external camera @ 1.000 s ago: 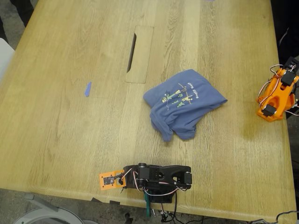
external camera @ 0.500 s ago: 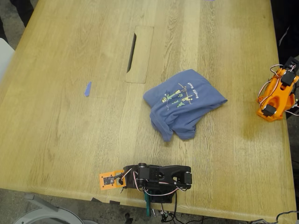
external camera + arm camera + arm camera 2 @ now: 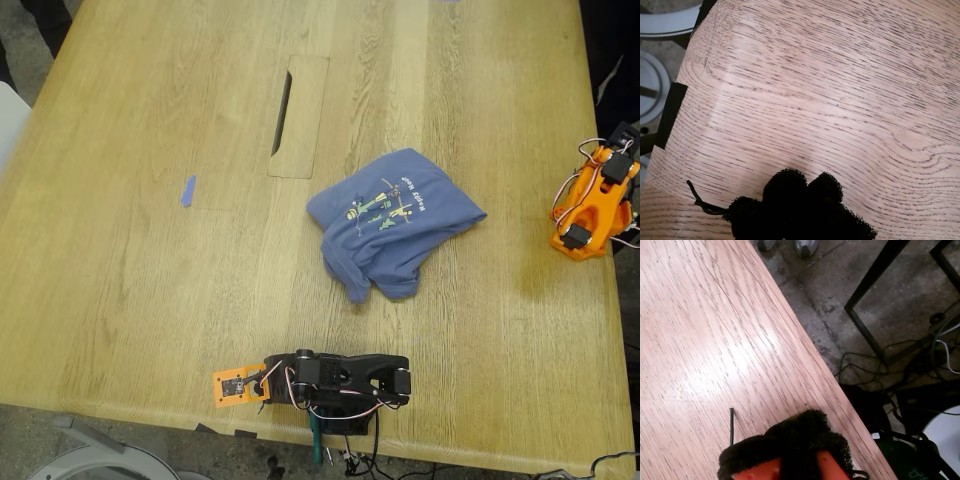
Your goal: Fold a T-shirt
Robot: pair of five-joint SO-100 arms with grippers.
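Two arms sit parked at the counter (image 3: 150, 300) edges, nothing having shifted across the last second, so folding appears finished or paused. Right of centre in the exterior view, the T-shirt (image 3: 392, 222) lies bunched, print up, well apart from both arms. My first end effector (image 3: 800, 207) and my second end effector (image 3: 790, 450) show only padded tips together, seemingly narrow and empty.

Slate-blue T-shirt (image 3: 392, 222), possibly green print.
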